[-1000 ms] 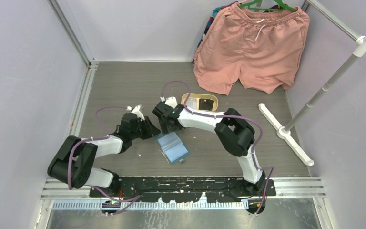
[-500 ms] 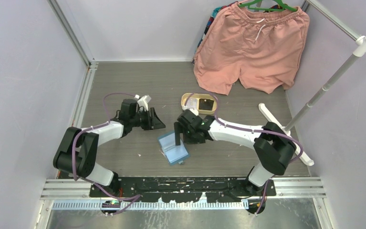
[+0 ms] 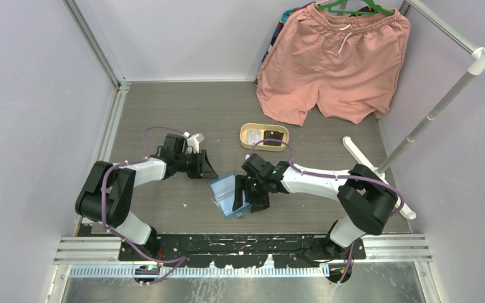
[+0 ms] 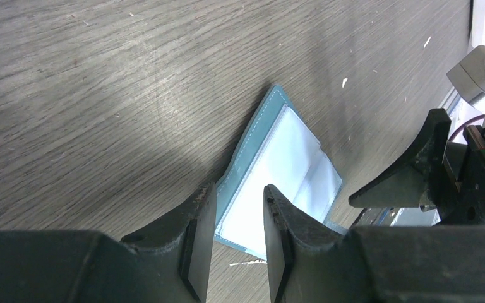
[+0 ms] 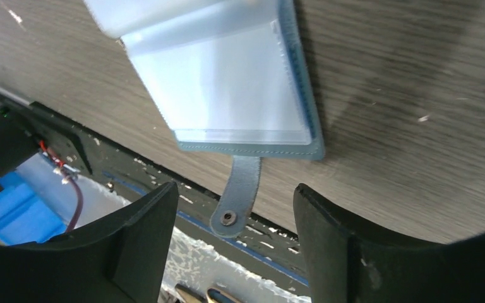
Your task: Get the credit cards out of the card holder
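On the right wrist view we see the right gripper's (image 5: 233, 192) fingers (image 5: 140, 243) spread wide, with nothing held between them; under the gap lies the snap tab (image 5: 237, 196) of the card holder (image 5: 227, 82); the holder rests open on the wooden table (image 5: 417, 95), its pale clear sleeves facing up; whether a card sits inside those sleeves we cannot tell.

On the left wrist view the left gripper's (image 4: 239, 196) fingers (image 4: 196, 252) stand only a narrow slot apart and grip nothing; the holder's blue edge and a pale sleeve show in the gap between them.

From above we find the card holder lying between the two grippers, towards the near side of the table; the right gripper is over its right edge, and the left gripper is off to its left and a little farther back.

Behind the right arm sits an oval tan tray (image 3: 247, 134), well apart from the holder; in it we make out a dark credit card (image 3: 276, 134); what else the tray holds is too small to tell.

Farther back, pink shorts (image 3: 335, 63) hang from a green hanger; a white rack pole (image 3: 436, 107) leans at the right.
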